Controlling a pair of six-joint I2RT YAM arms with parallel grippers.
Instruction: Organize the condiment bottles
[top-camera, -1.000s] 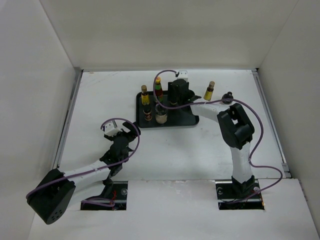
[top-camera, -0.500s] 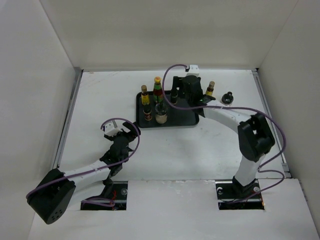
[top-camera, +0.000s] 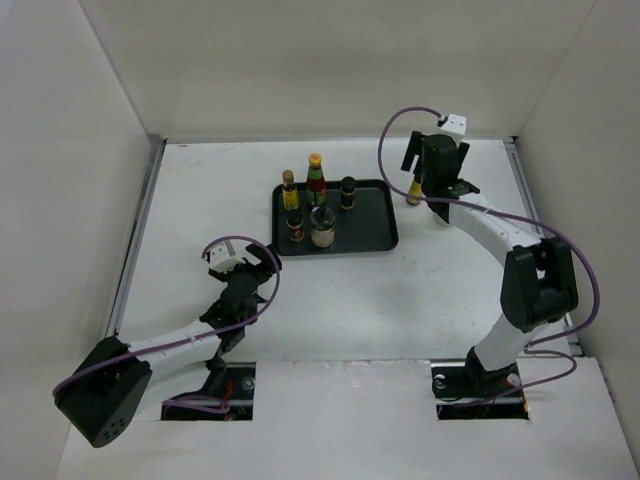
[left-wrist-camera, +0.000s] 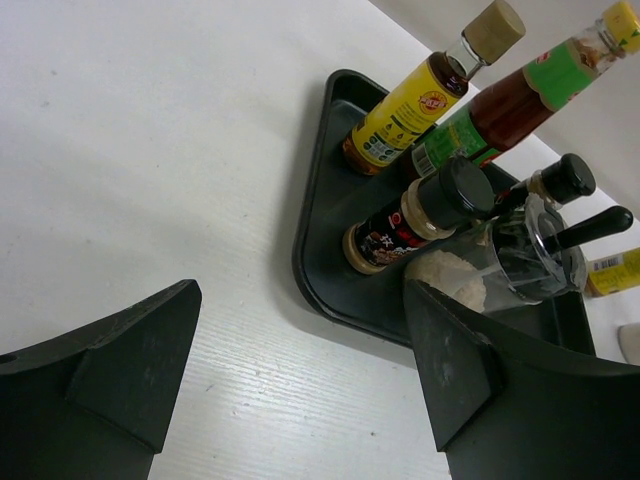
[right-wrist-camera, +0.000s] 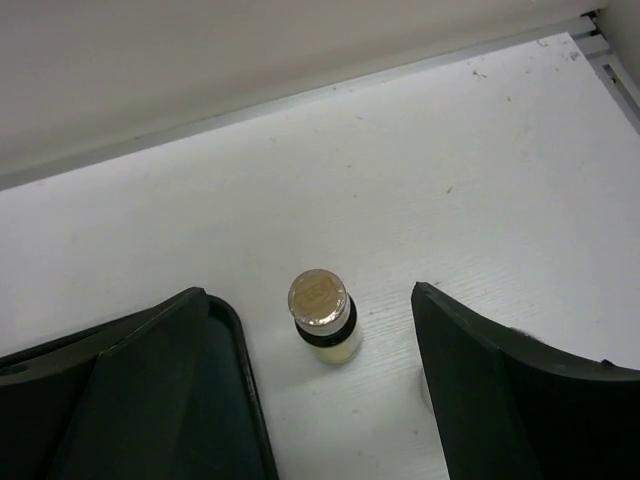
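A black tray holds a slim yellow brown-capped bottle, a dark red bottle with green labels and yellow cap, a dark black-capped bottle, another dark bottle and a pale jar. One more yellow brown-capped bottle stands upright on the table just right of the tray. My right gripper is open above it; in the right wrist view the bottle stands between the spread fingers. My left gripper is open and empty, short of the tray's near left corner.
White walls close in the table at the back and both sides. The tray's right edge lies close beside the lone yellow bottle. A pale object shows partly beyond the tray. A metal rail runs along the table's right side.
My right gripper has moved from over the tray to the right and back, leaving the dark black-capped bottle standing in the tray. Its arm now hides a small dark object. The left arm has not moved.
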